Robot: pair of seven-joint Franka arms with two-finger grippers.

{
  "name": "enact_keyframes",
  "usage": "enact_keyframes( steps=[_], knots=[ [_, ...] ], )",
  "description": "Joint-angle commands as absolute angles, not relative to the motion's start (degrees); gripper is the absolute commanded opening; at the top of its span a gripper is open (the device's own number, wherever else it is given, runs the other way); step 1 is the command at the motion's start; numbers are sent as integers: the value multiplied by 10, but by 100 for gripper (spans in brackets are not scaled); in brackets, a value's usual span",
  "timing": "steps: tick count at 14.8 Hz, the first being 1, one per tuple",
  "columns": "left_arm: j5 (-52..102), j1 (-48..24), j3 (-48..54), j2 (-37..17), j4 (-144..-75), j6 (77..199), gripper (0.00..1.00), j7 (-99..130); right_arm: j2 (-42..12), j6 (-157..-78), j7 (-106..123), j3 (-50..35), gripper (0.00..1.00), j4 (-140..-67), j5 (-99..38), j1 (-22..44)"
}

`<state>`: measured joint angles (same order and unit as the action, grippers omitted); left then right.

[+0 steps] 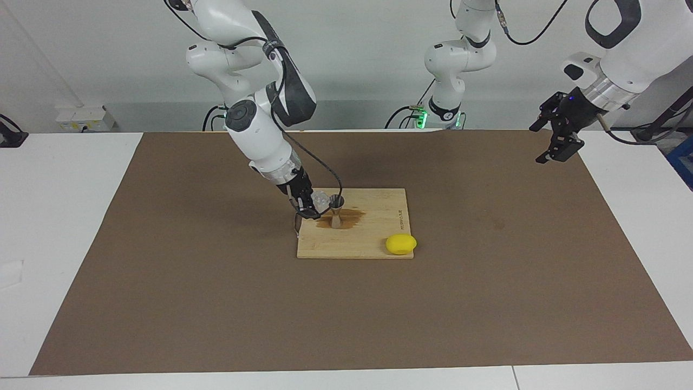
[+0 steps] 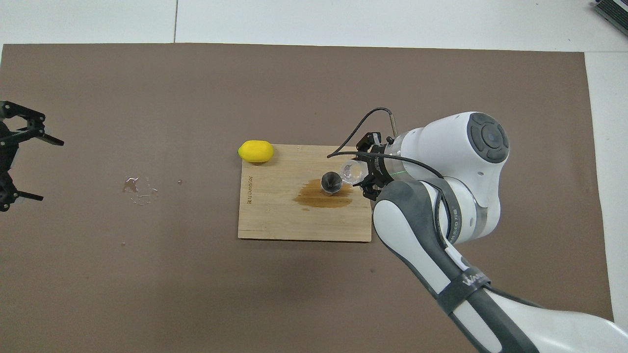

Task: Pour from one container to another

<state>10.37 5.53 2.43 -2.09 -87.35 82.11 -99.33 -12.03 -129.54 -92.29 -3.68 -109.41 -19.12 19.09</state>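
Note:
A small clear glass tumbler (image 1: 321,201) (image 2: 351,171) is tilted over the rim of the metal jigger (image 1: 336,210) (image 2: 331,182). My right gripper (image 1: 314,205) (image 2: 360,172) is shut on the glass, holding it just above the jigger's mouth. The hourglass-shaped jigger stands upright on the wooden board (image 1: 373,246) (image 2: 274,220), in a brown wet stain. My left gripper (image 1: 557,135) (image 2: 19,169) hangs open and empty, high over the left arm's end of the mat.
A yellow lemon (image 1: 401,244) (image 2: 255,151) rests at the board's corner farthest from the robots, toward the left arm's end. A few water drops (image 2: 140,189) lie on the brown mat between the board and the left gripper.

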Motion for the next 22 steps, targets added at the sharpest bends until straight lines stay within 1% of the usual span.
enact_keyframes(
  steps=[1,4,6,9,11,15,20,22],
  knots=[
    [95,58,18,-2,-877,819,100,-872,-131,-1296,-963,-36,0,-1072,-137,211],
    [91,58,17,-1,-875,818,100,-769,-131,-1296,-965,-36,0,-1072,-110,216],
    [63,54,18,4,-875,809,100,-706,-131,-1294,-969,-34,0,-1072,-84,230],
    [61,54,18,9,-876,800,100,-545,-131,-1294,-988,-37,0,-1070,-32,232],
    [49,54,18,9,-876,801,100,-473,-131,-1293,-988,-36,0,-1070,-11,246],
    [48,55,18,14,-878,808,100,-302,-130,-1292,-991,-36,0,-1070,3,248],
    [49,53,20,20,-885,809,100,-160,-130,-1290,-991,-37,0,-1070,40,248],
    [49,52,20,19,-883,810,100,-107,-130,-1290,-991,-36,0,-1070,47,258]
  ],
)
